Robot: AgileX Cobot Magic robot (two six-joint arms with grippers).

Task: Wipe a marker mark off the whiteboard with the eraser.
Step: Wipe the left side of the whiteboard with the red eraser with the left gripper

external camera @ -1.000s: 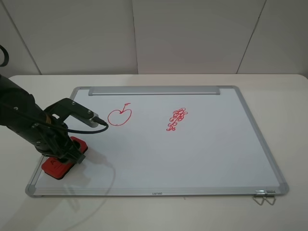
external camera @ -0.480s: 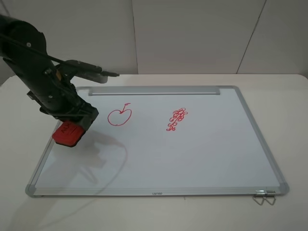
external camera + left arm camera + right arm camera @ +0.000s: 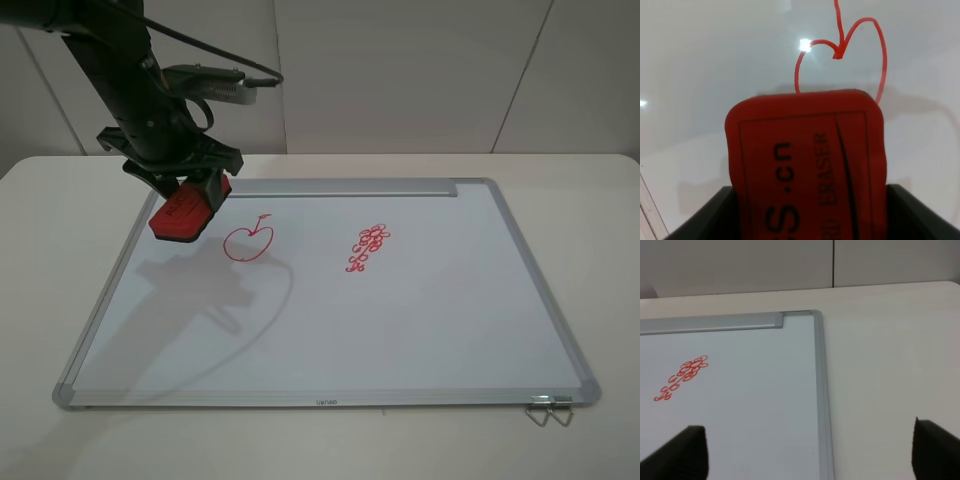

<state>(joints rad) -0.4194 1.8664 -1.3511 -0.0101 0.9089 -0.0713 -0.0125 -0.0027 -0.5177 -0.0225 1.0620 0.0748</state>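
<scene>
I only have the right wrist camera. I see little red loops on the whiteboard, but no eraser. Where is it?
Observer: The left gripper holds the eraser over the whiteboard's left side, near the far edge.
Operator: Is there another drawing?
Observer: Yes, a red apple outline, the marker mark. It sits left of your loops and is not wiped.
Operator: Is the eraser touching the board?
Observer: It looks lifted. Its shadow falls on the board apart from it, nearer the high camera.
</scene>
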